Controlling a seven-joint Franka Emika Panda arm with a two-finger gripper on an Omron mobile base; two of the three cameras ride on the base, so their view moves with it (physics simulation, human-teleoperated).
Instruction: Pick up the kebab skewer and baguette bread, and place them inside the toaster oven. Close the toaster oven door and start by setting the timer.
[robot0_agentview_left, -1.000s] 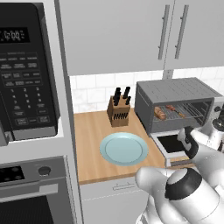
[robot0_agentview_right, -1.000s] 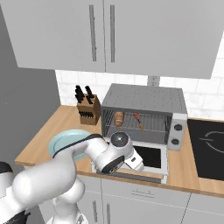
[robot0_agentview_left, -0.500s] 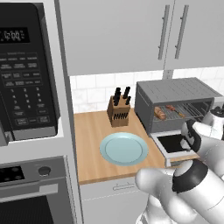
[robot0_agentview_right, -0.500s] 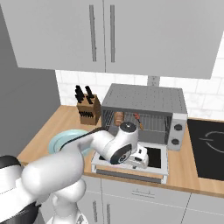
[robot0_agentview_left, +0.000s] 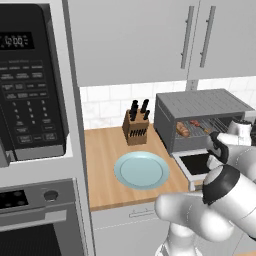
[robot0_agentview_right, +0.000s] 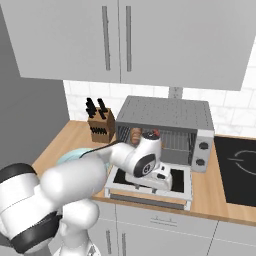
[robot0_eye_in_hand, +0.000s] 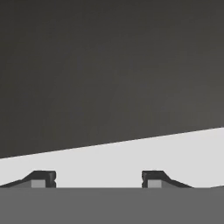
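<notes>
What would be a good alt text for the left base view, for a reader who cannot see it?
A grey toaster oven stands on a wooden counter with its door folded down, and the baguette bread and the kebab skewer lie on its rack. The white robot arm reaches over the door; an empty blue plate, a knife block and a black microwave are to the left.

This is a kitchen in a home. A wooden counter (robot0_agentview_left: 107, 150) runs along a white tiled wall (robot0_agentview_left: 107, 107). Grey cupboards (robot0_agentview_left: 135, 37) hang above it. A big black microwave (robot0_agentview_left: 30, 85) with buttons is at 9 o'clock in the left base view, and an oven (robot0_agentview_left: 37, 220) sits under it. A knife block (robot0_agentview_left: 136, 125), a blue plate (robot0_agentview_left: 141, 170) and a toaster oven (robot0_agentview_left: 197, 117) stand on the counter. A black stove top (robot0_agentview_right: 239, 170) is at 3 o'clock in the right base view.
</notes>
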